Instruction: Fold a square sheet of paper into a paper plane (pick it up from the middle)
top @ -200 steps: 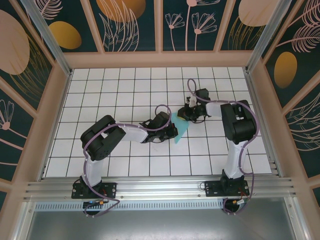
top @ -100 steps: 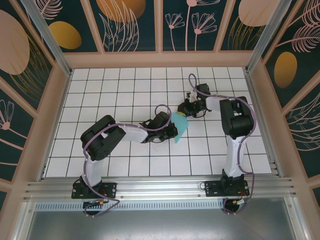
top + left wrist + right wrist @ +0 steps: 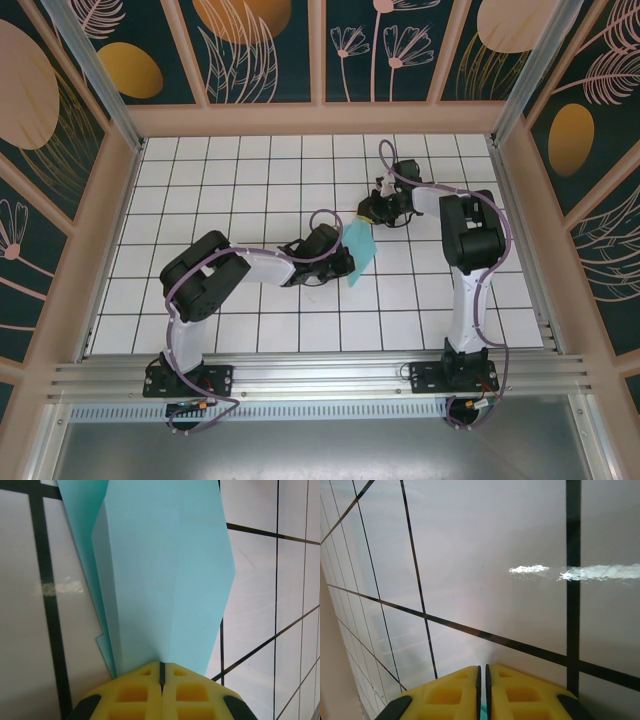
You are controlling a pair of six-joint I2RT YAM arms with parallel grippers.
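The paper plane [image 3: 165, 575] sticks out ahead of the left gripper [image 3: 161, 667], whose jaws pinch its end; the right gripper [image 3: 483, 670] has its jaws almost pressed together on a sliver of it.

No words, numbers, labels or brand marks can be read anywhere in these views.
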